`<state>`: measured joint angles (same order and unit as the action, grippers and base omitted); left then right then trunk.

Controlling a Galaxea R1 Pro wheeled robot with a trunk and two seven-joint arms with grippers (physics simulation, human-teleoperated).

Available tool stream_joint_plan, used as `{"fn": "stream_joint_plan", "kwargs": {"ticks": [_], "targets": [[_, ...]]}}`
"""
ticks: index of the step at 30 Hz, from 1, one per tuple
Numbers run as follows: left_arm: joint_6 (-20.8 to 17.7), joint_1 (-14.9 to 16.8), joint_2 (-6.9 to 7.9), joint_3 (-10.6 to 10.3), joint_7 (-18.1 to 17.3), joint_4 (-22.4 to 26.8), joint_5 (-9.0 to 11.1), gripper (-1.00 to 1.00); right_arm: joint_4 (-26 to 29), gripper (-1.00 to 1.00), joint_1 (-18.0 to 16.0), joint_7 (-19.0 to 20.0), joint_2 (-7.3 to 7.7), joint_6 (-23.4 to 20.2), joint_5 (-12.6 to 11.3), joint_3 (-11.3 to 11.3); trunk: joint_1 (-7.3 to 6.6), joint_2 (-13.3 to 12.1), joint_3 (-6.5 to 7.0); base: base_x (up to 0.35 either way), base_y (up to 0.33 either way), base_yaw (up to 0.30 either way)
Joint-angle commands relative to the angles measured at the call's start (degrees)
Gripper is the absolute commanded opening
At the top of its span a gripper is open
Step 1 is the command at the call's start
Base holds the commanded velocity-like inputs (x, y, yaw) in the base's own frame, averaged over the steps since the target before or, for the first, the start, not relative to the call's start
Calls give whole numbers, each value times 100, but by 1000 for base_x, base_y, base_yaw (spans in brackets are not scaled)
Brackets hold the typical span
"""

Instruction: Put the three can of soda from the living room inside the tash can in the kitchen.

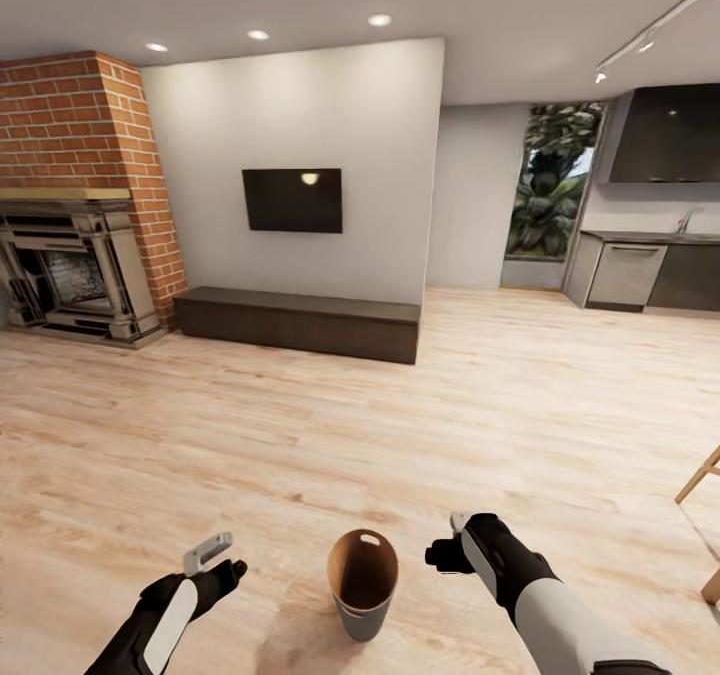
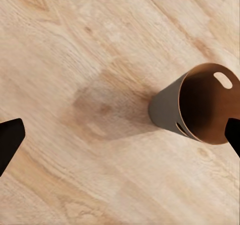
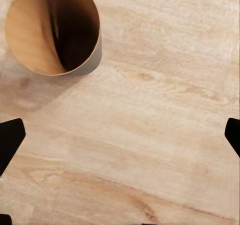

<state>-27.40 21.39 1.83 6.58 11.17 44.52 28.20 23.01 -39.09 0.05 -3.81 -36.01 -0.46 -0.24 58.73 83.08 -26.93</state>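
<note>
The trash can (image 1: 361, 619), dark grey outside and brown inside, stands upright on the light wood floor right in front of me, between my two arms. My left gripper (image 1: 218, 558) hangs open to its left, a short way off. My right gripper (image 1: 448, 540) hangs open to its right. In the left wrist view the bin (image 2: 164, 106) lies beside the wide-apart fingers of the left gripper (image 2: 122, 137). The right wrist view has the bin (image 3: 94, 60) off to one side of the right gripper (image 3: 122, 137), with bare floor between the fingers. The soda cans are out of view.
The living room lies ahead: brick chimney (image 1: 90, 125) with fireplace (image 1: 75, 275) at left, black TV (image 1: 292, 200) over a long low cabinet (image 1: 300, 323). The kitchen units (image 1: 640, 273) and leafy window (image 1: 550, 185) are at the far right. Wooden furniture legs (image 1: 700, 475) intrude at the right edge.
</note>
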Motion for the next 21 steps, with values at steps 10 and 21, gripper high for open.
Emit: {"fn": "stream_joint_plan", "kwargs": {"ticks": [10,21], "targets": [[-48,-11,-15,-23,-1,-16,-7,100,-270,100,-6,-358,-13,-7,-87,-51,0,0,0,236,300,227],[-127,-9,-115,-215,2,-149,-37,100,-506,100,-11,-540,67,16,-617,-65,0,0,0,269,254,145]]}}
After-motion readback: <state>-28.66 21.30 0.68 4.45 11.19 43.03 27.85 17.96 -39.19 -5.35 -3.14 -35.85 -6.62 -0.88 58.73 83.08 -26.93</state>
